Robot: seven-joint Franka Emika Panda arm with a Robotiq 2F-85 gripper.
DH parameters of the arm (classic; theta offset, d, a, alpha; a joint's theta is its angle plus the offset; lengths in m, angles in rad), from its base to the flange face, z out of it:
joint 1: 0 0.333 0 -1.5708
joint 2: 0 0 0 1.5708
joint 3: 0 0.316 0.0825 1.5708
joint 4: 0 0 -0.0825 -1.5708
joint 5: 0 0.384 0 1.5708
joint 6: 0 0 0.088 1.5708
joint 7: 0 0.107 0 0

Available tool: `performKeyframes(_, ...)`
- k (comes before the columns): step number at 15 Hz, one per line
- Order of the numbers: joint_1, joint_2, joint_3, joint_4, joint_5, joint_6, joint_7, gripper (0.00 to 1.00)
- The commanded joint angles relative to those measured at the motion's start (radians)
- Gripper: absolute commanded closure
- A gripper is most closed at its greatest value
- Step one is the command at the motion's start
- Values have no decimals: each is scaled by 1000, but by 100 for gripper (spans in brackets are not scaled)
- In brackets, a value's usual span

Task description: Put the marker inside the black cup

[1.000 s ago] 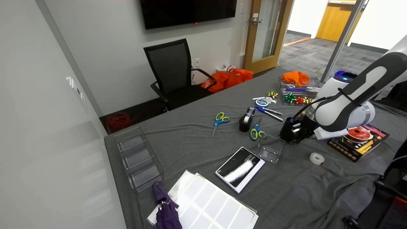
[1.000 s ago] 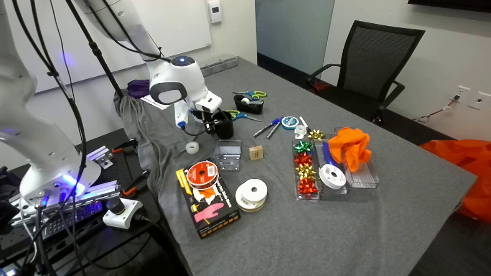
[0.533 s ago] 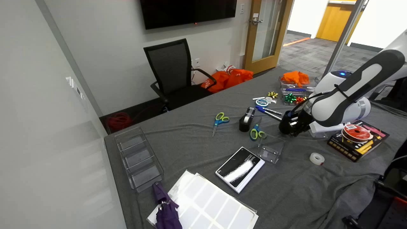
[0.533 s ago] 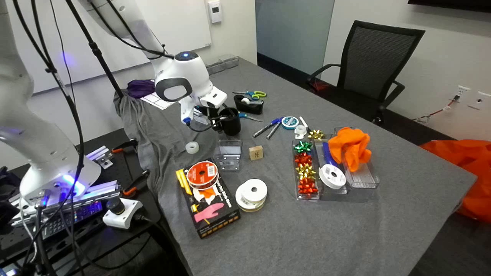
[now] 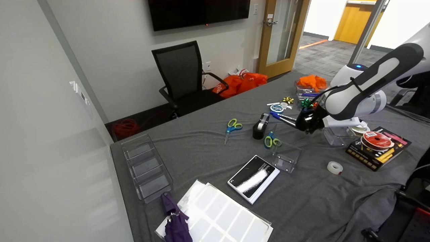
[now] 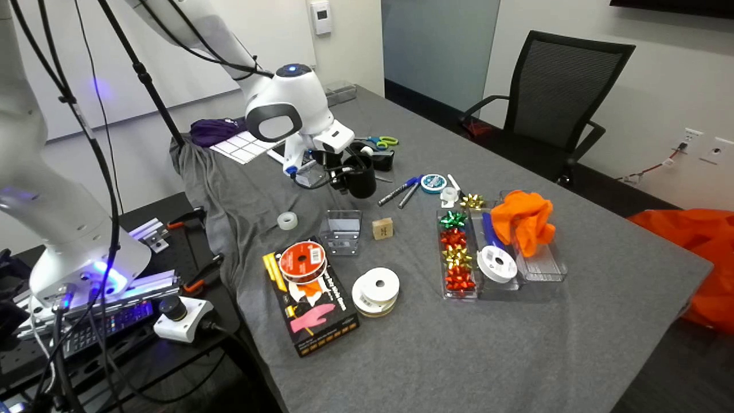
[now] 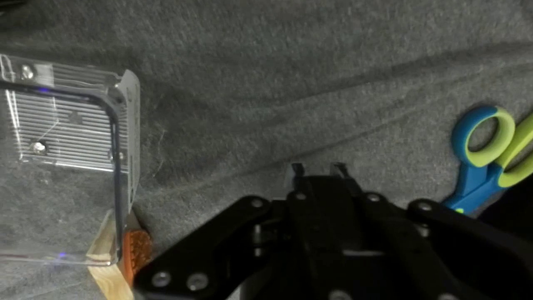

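The black cup is roughly upright and appears off the table in both exterior views. My gripper is shut on its wall from the robot's side; a dark patch at the lower right of the wrist view looks like part of the cup. What the cup holds inside is too dark to tell. Just beyond it on the cloth lie two markers, a longer one and another, with blue at their far ends. A thin white marker lies farther off. Which marker is meant I cannot tell.
Near the cup stand a tape dispenser and green-handled scissors. At the left of the wrist view are a clear holder and a wooden block. A glove box, ribbon spools and trays of bows stand farther round.
The gripper and cup have travelled together toward the markers and the trays of bows, rightward and a little up in an exterior view. The jaws have stayed shut; the tabletop objects have not moved.
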Motion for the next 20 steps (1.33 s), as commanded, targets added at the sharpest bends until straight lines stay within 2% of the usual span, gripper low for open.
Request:
performKeyframes(1, -3, -15, -33, 77, -1, -116, 24, 95)
performKeyframes(4, -30, -6, -40, 186, 26, -257, 48, 95)
performKeyframes(11, -45, 85, -83, 454, 34, -603, 173, 95)
performKeyframes(15, -58, 147, -91, 557, 59, -692, 232, 95)
performKeyframes(17, -66, 161, -89, 573, 78, -673, 236, 95)
performKeyframes(18, -47, 143, -96, 525, 52, -653, 232, 82)
performKeyframes(20, -53, 160, -96, 546, 61, -653, 233, 82)
